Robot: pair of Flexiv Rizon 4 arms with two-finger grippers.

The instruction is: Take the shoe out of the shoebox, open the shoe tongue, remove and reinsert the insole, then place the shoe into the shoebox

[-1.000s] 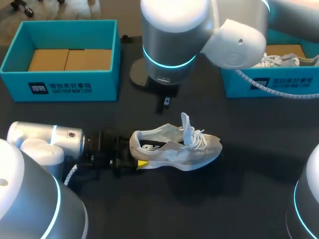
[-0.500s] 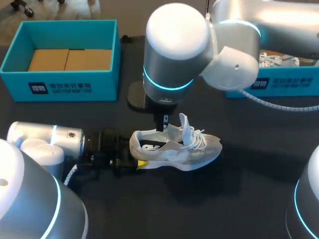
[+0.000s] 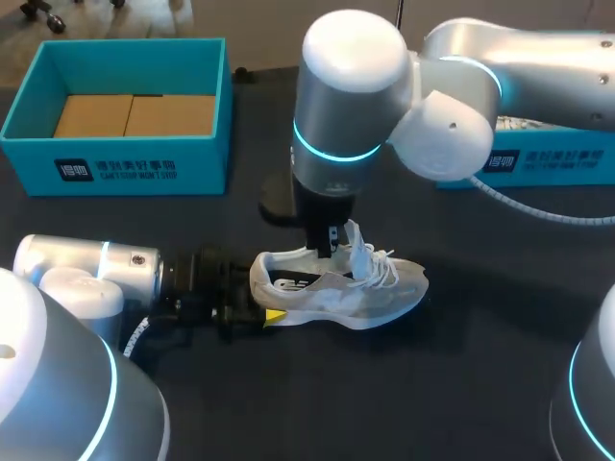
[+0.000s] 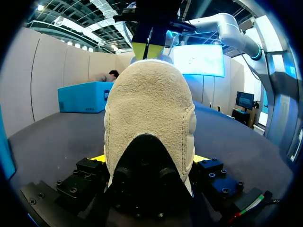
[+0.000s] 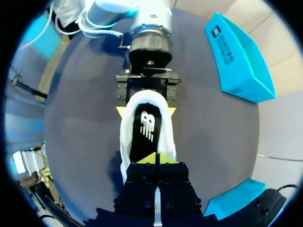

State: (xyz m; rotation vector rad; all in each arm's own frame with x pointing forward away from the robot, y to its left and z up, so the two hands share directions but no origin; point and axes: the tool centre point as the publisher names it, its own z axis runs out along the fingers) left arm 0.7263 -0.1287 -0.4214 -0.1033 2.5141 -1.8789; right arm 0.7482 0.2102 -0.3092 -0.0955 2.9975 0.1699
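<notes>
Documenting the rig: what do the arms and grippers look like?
The left arm and right arm are rounded silver-grey shells with cyan rings. The left gripper and right gripper are black, blocky, yellow-tipped. A white spiral cable trails from the right arm.

Upright white shoe (image 3: 336,288), tongue (image 3: 357,238) up

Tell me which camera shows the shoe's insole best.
The right wrist view: it looks straight down into the shoe, so the dark insole lies open. The head view catches only a sliver of it; the left wrist view shows just the heel, insole hidden.
</notes>
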